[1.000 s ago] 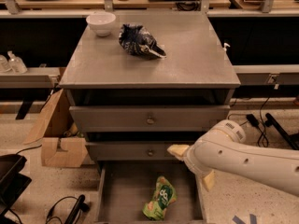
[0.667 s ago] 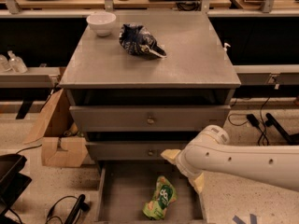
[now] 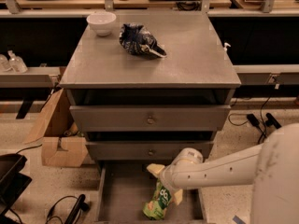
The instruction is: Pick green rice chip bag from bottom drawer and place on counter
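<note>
Swinging leftward over the last second, the gripper (image 3: 166, 183) now hangs over the upper end of the green rice chip bag (image 3: 158, 204), which lies in the bottom drawer (image 3: 122, 195) — fingers (image 3: 155, 170) spread, not yet closed on it. Light, crinkly and slick, the bag will likely crush and slide, so pinch its crimped top edge — then lift to the counter (image 3: 187, 55).

The worktop (image 3: 187, 64) — the flat grey top of the drawer cabinet — carries two things: a white bowl (image 3: 101, 22) at its back left corner, and a dark blue-and-white snack bag (image 3: 139, 41) lying just right of the bowl, apart from it. The tool (image 3: 164, 183) is well below the worktop, over the open bottom drawer (image 3: 121, 195), its fingers spread.
</note>
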### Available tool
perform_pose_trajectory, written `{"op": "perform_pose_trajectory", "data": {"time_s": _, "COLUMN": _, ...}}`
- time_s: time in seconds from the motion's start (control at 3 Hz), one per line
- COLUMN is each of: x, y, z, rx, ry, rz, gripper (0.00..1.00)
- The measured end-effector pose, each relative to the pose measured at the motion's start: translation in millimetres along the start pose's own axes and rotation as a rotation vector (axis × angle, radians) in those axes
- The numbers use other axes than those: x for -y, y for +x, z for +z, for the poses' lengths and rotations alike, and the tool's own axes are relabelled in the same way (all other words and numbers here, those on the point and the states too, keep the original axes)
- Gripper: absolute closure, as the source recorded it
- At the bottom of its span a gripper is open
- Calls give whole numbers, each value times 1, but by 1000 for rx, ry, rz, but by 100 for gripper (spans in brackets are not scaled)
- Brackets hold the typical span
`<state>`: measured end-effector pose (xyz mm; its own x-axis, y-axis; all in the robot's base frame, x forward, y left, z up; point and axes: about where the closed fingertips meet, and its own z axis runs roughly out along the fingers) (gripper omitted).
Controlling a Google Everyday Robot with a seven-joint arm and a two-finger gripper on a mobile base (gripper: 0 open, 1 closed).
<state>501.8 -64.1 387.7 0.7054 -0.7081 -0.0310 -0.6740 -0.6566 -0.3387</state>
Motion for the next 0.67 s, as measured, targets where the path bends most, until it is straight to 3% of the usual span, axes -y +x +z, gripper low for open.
{"op": "perform_pose_trajectory", "data": {"time_s": 0.33, "x": 3, "y": -3, "z": 46, "rx": 15, "ry": 25, "rz": 66, "gripper": 0}}
{"op": "perform_pose_trajectory", "data": {"time_s": 0.67, "x": 4, "y": 3, "z": 95, "rx": -16, "ry": 13, "rz": 29, "gripper": 0}}
